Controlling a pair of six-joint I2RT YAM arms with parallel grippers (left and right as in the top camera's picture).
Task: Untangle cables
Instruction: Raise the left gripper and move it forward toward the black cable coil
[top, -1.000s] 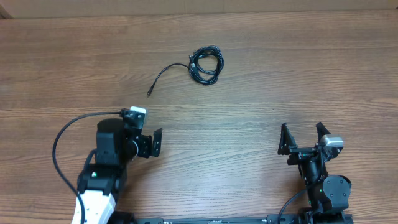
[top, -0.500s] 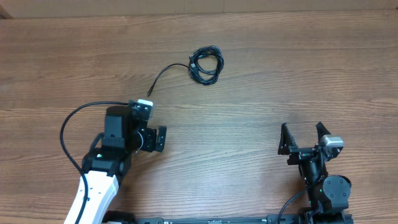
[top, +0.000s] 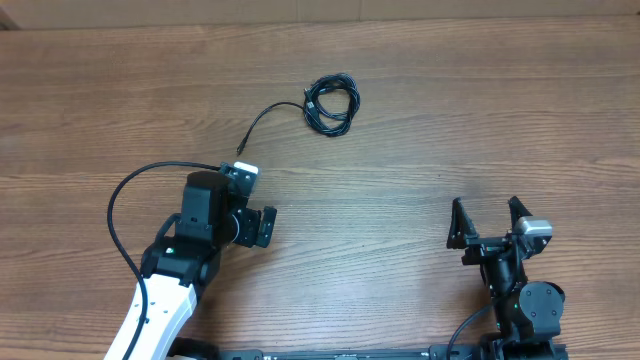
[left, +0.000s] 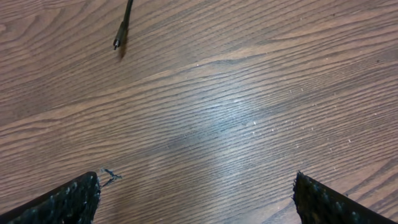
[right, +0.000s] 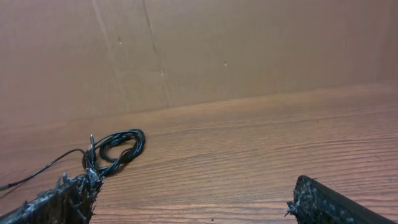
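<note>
One small knot of cables (top: 330, 103) lies on the far half of the table (top: 480, 110), about mid-width. A single loose tail trails left and nearer, ending in a plug (top: 243, 148). Nothing is gripped, so I judge the task to be at its opening step: the approach to a first grasp.

The left claw (top: 258, 226) hovers at near left, released and empty. Its wrist view shows both fingers wide apart at the bottom corners, bare wood between them, and the plug (left: 118, 41) far ahead and to the left. The left arm (top: 175, 270) reaches out from the near edge, with the wrist angled toward the far right.

The next move likely calls for carrying this claw farther and slightly left, then lowering it until the fingertips nearly meet the wood, since the cord is thin and lies flat.

The right claw (top: 487, 222) sits at near right, pointing far, also released and empty. Its camera sees the knot (right: 118, 149) well apart at the left.
</note>
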